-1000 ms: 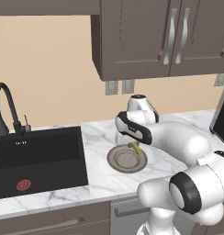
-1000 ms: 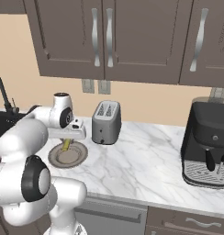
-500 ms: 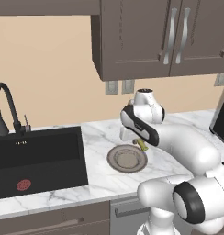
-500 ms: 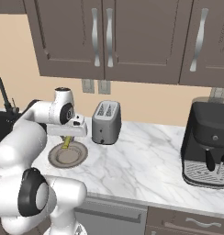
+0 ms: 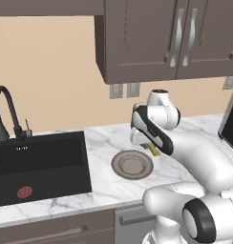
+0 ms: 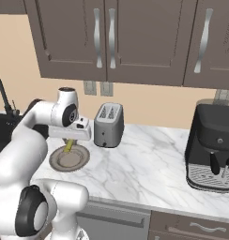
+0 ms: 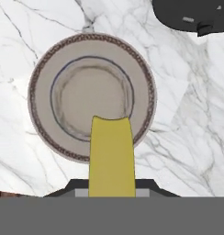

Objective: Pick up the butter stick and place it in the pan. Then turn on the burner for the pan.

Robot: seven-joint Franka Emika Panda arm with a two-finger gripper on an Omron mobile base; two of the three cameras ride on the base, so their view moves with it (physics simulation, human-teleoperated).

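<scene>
butter: you've got the butter stick [image 7: 111,156] pinched in the gripper [image 7: 112,189], hanging in the air over the tan plate [image 7: 45,78]. In the hand view its free end pokes out over the plate's inner ring.
grip: jaws closed narrow on 1 end of the stick, the rest sticks out past the tips. Looks like an end grab, not a middle 1.
handling: my guess, it's light but soft and greasy, so squeeze too hard and it dents, too little and it slides. Imo a hold nearer the middle across the narrow sides would be safer, and no fast swings w/ that overhang.
from the sides: the left base view shows the stick [image 5: 153,150] tilted below the wrist, just past the plate's [image 5: 119,169] right rim. The right base view has it [image 6: 68,146] above the plate's [image 6: 54,161] back edge.
worktop: white marble, flat, smooth. The plate sits near the front edge, btw the black sink [image 5: 42,157] on the left and the toaster [image 6: 108,124] toward the back wall.
room: dark cabinets overhead, coffee machine [image 6: 215,150] far along the worktop to the right, so plenty of free worktop btw it and the toaster.
next: you need to find the pan, so prob a base drive first.
</scene>
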